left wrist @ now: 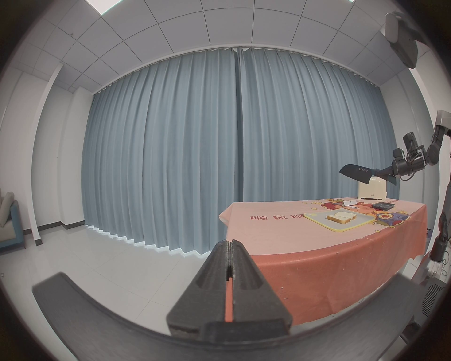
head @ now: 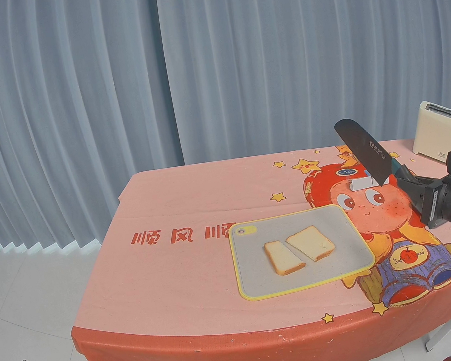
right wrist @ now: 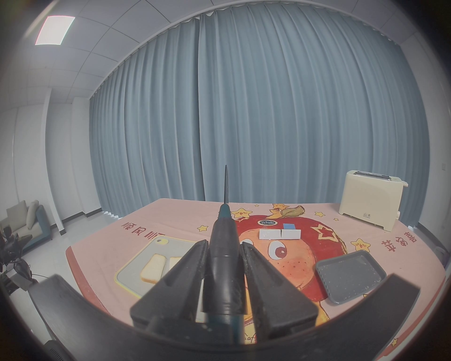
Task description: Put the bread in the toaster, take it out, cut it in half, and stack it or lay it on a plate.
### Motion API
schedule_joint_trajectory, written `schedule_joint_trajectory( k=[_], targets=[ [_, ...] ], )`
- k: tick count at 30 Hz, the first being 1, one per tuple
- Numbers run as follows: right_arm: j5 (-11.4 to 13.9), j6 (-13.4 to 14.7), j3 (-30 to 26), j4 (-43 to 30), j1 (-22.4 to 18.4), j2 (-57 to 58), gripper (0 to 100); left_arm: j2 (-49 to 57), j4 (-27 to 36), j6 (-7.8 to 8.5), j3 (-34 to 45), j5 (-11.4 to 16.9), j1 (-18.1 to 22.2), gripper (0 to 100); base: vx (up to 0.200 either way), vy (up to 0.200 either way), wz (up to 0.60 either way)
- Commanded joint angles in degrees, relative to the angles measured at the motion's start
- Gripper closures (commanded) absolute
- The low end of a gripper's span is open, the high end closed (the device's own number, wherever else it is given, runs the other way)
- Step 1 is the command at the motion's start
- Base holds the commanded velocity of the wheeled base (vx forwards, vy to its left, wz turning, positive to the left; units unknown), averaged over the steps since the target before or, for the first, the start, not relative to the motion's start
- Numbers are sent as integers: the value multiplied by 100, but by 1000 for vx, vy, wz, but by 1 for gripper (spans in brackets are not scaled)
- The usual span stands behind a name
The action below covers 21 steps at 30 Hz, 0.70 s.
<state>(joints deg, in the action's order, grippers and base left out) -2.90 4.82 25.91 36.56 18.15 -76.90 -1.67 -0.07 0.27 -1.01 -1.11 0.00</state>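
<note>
Holding the knife [head: 365,149] with my right gripper [right wrist: 224,269] clamped on its handle, I had the blade raised, tip up, above the table's [head: 184,283] right side, apart from the cutting board [head: 255,280]. The bread [head: 284,257] lay on that board near the table's front edge as two halves close beside each other, so I judged the cut finished. The dark plate [right wrist: 350,277] sat nearer the right edge, the toaster [head: 442,131] at the far right corner. My left gripper [left wrist: 229,282] hung low off the front left corner, fingers together. To do this well, I judged I should lay the knife flat, away from board and plate, before lifting each half gently.
</note>
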Motion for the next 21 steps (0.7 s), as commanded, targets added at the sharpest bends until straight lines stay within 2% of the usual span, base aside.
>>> schedule_joint_trajectory(
  k=[1,21],
  targets=[
    [0,2,11,0,-31,-9,100,-9,-1,0,101,-3,0,100,0,0,0],
    [0,-7,29,0,-84,-71,100,-9,-1,0,101,-3,0,100,0,0,0]
  ],
)
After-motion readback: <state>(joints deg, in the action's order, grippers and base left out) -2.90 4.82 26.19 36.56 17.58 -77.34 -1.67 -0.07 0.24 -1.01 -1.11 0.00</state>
